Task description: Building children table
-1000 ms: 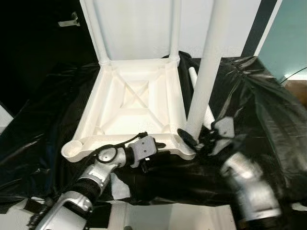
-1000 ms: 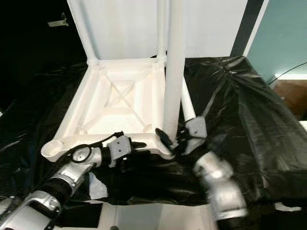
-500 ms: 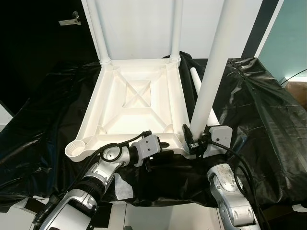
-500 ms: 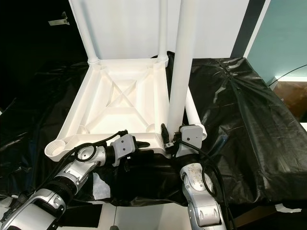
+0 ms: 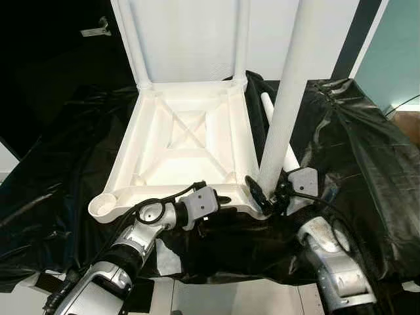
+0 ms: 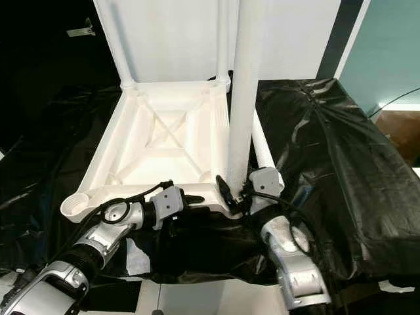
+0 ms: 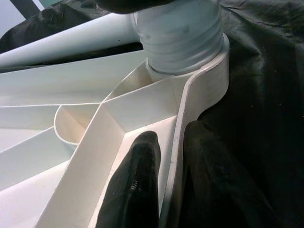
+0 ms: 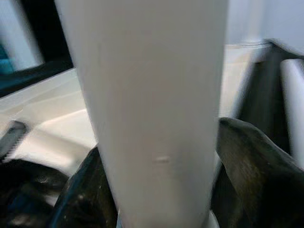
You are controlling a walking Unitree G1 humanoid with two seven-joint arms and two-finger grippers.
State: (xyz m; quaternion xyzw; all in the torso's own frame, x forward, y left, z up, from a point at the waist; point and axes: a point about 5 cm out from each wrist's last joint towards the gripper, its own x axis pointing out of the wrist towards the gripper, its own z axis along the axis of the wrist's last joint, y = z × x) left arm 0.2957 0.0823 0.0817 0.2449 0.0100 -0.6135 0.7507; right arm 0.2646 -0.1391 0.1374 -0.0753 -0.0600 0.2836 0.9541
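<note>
While the upturned tabletop (image 5: 184,147) lies on the black-covered desk (image 5: 367,164) with two far legs fitted, the right hand (image 5: 266,197) grips a third leg (image 5: 285,111) in the near right socket, the left hand (image 7: 161,190) pinches the near rim, and the near left socket (image 5: 103,207) looks empty.
</note>
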